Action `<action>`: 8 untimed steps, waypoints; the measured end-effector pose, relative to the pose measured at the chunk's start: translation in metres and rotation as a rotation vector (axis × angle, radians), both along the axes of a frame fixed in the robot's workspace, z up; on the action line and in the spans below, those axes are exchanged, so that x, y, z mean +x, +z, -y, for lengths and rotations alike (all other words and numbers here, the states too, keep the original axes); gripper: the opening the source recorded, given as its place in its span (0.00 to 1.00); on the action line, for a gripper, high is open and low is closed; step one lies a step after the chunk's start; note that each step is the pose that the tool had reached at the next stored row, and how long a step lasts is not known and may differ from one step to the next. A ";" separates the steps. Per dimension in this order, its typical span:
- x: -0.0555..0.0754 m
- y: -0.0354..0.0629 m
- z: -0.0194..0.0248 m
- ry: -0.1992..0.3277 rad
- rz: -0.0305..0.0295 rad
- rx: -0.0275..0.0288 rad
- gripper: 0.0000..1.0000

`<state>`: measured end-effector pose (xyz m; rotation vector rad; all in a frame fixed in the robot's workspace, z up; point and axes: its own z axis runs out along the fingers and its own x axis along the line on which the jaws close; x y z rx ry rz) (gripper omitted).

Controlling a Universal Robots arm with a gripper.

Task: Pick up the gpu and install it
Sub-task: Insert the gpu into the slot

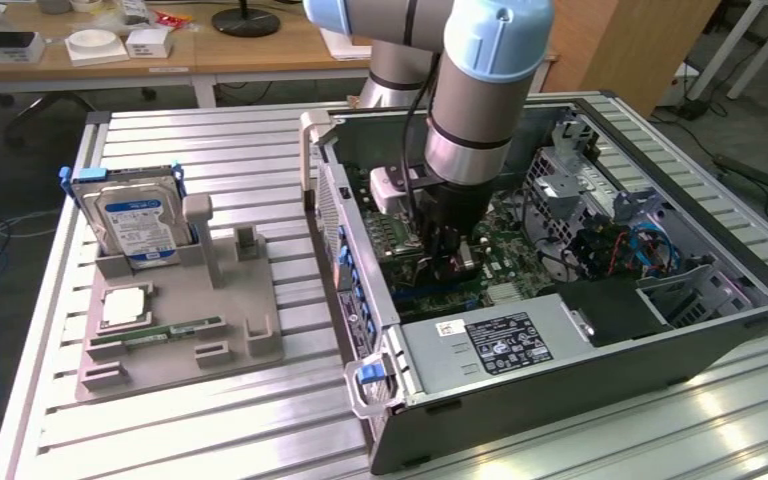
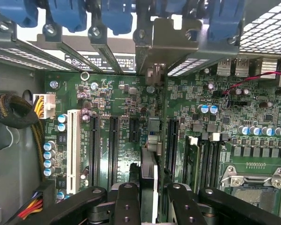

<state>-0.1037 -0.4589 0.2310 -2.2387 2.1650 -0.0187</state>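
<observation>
**Gripper (image 1: 446, 255) down inside the computer case (image 1: 598, 370), gpu (image 2: 150, 173) in its grasp**

Closest on the tabletop (image 1: 224, 430) lies the case, power supply (image 1: 491, 345) at its near end. Beside it, toward the exterior view's left, a grey holder (image 1: 171, 375) carries a hard drive (image 1: 133, 225) and a memory stick (image 1: 171, 330). Deeper in, the arm (image 1: 484, 90) reaches down. The gripper is closed narrow on the gpu, which stands edge-on over the motherboard (image 2: 107, 93) between two black slots (image 2: 171, 145).

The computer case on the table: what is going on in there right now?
The robot arm reaches into the open computer case. Its pincer grips the gpu, seen edge-on, above the expansion slots of the motherboard. Whether the card is already seated cannot be told.
</observation>
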 end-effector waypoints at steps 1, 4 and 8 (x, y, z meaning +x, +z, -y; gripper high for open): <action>0.000 0.0005 0.0000 0.000 0.0008 -0.0001 0.27; 0.000 0.0010 0.0000 0.000 0.0053 -0.0001 0.27; 0.000 0.0012 0.0000 0.000 0.0097 -0.0004 0.27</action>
